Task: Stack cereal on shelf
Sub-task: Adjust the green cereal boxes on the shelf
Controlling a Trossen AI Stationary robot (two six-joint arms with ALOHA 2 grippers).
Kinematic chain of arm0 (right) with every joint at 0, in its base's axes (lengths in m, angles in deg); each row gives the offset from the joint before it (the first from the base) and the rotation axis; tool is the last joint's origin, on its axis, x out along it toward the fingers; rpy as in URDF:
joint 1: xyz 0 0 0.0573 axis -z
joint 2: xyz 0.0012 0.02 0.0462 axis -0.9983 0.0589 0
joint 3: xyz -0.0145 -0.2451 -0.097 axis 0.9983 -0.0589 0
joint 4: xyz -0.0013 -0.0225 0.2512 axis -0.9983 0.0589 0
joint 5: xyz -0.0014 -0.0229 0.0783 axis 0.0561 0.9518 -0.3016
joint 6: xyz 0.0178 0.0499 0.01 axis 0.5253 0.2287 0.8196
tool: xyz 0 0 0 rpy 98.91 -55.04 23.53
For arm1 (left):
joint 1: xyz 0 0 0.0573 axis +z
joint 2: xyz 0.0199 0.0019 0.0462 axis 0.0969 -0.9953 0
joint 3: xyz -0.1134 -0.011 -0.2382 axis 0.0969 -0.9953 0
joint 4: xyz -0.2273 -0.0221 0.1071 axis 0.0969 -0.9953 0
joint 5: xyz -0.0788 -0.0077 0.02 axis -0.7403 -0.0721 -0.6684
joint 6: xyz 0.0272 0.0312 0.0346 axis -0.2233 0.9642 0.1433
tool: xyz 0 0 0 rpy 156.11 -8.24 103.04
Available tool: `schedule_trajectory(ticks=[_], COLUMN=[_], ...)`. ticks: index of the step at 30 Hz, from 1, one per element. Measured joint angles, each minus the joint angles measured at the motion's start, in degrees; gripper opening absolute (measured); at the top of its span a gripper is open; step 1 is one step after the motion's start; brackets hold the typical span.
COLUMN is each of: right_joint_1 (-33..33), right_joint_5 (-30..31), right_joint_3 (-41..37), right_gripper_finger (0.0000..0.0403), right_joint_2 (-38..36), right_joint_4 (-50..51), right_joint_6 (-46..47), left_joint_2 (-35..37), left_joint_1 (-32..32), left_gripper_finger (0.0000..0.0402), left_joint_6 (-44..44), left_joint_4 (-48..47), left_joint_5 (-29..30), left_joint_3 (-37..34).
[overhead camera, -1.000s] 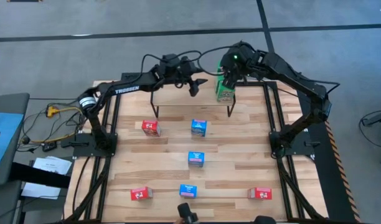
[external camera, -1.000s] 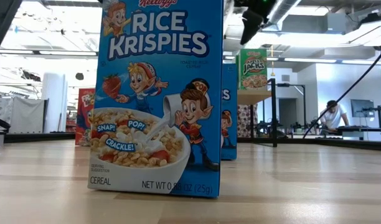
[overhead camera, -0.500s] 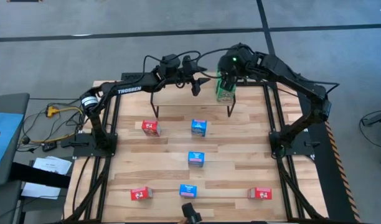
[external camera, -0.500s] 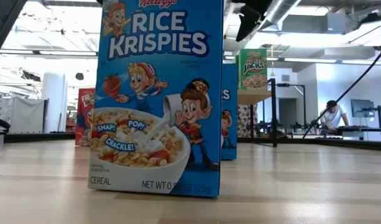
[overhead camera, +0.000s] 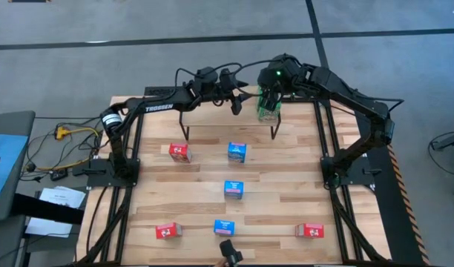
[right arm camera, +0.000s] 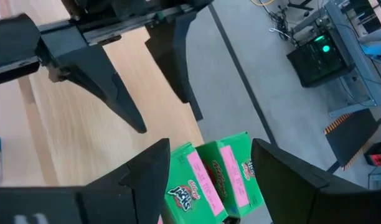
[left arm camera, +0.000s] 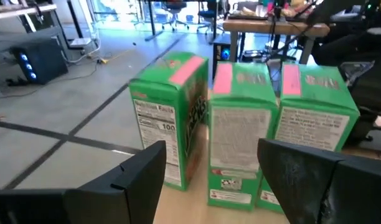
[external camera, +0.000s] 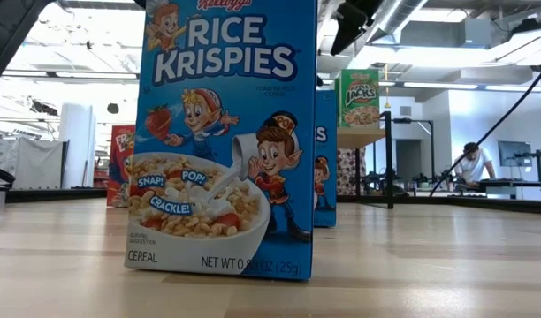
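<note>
Three green cereal boxes (left arm camera: 240, 124) stand upright side by side on the right end of the shelf (overhead camera: 205, 115), a low light-wood top on black legs at the table's far side. My left gripper (left arm camera: 212, 149) is open and points level at them from the shelf's left, its fingers short of the boxes. My right gripper (right arm camera: 210, 146) hangs open above the same boxes (right arm camera: 206, 180), slanting down, clear of their tops. Red and blue cereal boxes stand on the table below.
On the table stand red boxes (overhead camera: 179, 153) (overhead camera: 167, 231) (overhead camera: 309, 231) and blue boxes (overhead camera: 237, 153) (overhead camera: 233, 189) (overhead camera: 224, 227). The low view is filled by a near blue box (external camera: 226, 132). The shelf's left part is bare. A person (external camera: 472, 163) sits far off in the room.
My left gripper has crept toward the green boxes and sunk slightly, staying open. My right gripper has edged toward the table's left over the boxes, still open. The boxes have kept still.
</note>
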Motion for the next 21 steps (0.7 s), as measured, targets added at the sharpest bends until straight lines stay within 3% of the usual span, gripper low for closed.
schedule_trajectory(ticks=[21], right_joint_1=[0.2], right_joint_5=[0.0], right_joint_3=[0.0], right_gripper_finger=[0.025], right_joint_2=[0.0], right_joint_4=[0.1], right_joint_6=[0.0], left_joint_2=[-2.6], left_joint_1=[0.0], left_gripper_finger=[0.0242], left_joint_6=[-2.0], left_joint_4=[1.8], left_joint_5=[0.4], left_joint_3=[0.9])
